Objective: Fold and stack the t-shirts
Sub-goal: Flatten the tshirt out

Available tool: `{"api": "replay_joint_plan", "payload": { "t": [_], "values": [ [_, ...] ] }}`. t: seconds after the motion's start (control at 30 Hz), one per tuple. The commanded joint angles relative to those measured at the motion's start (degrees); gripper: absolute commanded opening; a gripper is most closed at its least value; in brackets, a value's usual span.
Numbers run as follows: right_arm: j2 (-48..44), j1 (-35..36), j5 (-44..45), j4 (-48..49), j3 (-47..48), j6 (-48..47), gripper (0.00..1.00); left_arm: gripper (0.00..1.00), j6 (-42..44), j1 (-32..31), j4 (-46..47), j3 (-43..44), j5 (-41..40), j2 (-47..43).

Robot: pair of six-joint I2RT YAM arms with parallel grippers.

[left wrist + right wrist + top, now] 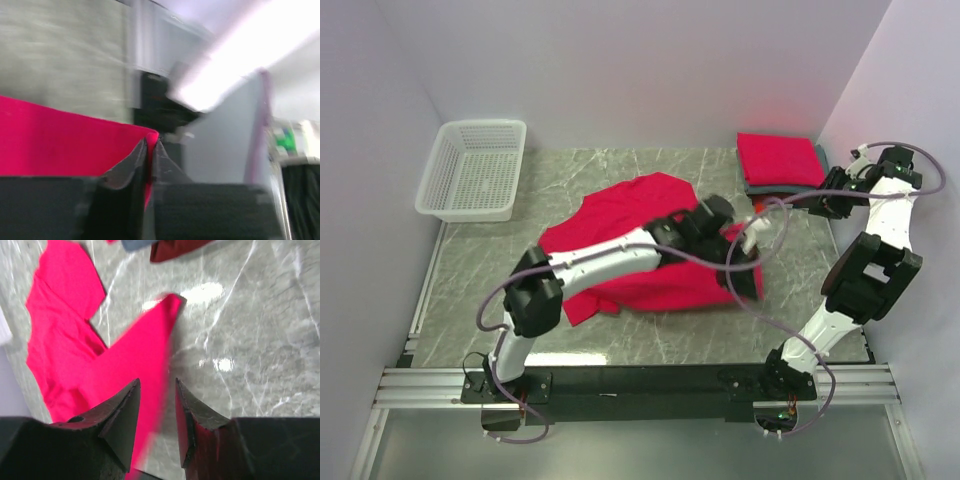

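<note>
One red t-shirt (630, 205) lies spread and rumpled mid-tabletop (570, 165), under left arm. Shirt edge pinched tight in left hand (151, 142). Right hand (157, 385) is empty near the stack, half-open, no pinch yet. Step, judged: fold under way. Next: left hand must lay edge down. Folded stack (778, 158) in far right corner, red on top. White basket (470, 125) far left, nothing visible inside.

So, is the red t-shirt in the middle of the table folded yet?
Not folded: the red t-shirt lies loosely spread, sleeve out, one edge pinched in the left gripper.
</note>
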Motion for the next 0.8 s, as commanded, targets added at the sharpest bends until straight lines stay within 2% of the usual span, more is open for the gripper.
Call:
{"api": "replay_joint_plan", "payload": {
  "t": [0.0, 0.03, 0.1, 0.13, 0.17, 0.27, 0.37, 0.4, 0.43, 0.57, 0.63, 0.73, 0.77],
  "values": [
    [-3.8, 0.6, -1.4, -4.8, 0.6, -5.2, 0.41, 0.17, 3.6, -3.3, -4.1, 6.4, 4.1, 1.0],
    [-3.8, 0.6, -1.4, -5.3, 0.4, -5.6, 0.41, 0.38, 4.2, -3.3, -6.7, 7.9, 4.5, 1.7],
    [-3.7, 0.7, -1.5, -6.0, 0.3, -6.9, 0.41, 0.49, 6.2, -2.3, -8.6, 7.7, 6.7, 0.8],
    [-3.4, 0.8, -1.5, -6.7, 0.3, -7.3, 0.41, 0.62, 6.9, -1.6, -9.3, 5.0, 7.7, -1.8],
    [-3.2, 1.2, -1.8, -7.2, 0.4, -7.8, 0.41, 0.69, 7.5, -0.7, -9.4, 2.9, 8.8, -3.6],
    [-2.1, 2.8, -2.0, -9.0, -0.4, -9.8, 0.39, 0.70, 11.4, 4.8, -11.2, -6.9, 9.7, -12.2],
    [-2.4, 7.2, 0.3, -8.6, -4.3, -11.5, 0.37, 0.65, 15.8, 14.1, -16.5, -15.4, 8.4, -18.5],
    [-2.9, 11.1, 2.9, -8.2, -5.4, -11.9, 0.36, 0.63, 17.3, 19.9, -18.4, -16.7, 6.8, -19.5],
    [-3.2, 12.9, 4.2, -7.3, -6.6, -12.1, 0.35, 0.58, 19.7, 23.0, -20.4, -18.9, 6.2, -20.8],
    [-2.8, 24.0, 13.9, -6.0, -11.1, -12.6, 0.25, 0.46, 27.7, 38.2, -25.6, -22.9, -1.8, -22.1],
    [-1.8, 29.1, 19.7, -5.4, -11.8, -12.5, 0.22, 0.40, 29.4, 42.3, -28.3, -24.5, -4.6, -21.6],
    [0.2, 34.1, 25.9, -4.2, -13.1, -12.4, 0.20, 0.38, 33.5, 50.3, -33.7, -26.7, -4.2, -20.7],
    [1.6, 35.3, 27.7, -3.8, -13.2, -12.4, 0.20, 0.38, 38.3, 53.5, -35.9, -27.1, -3.8, -20.5]
  ]
}}
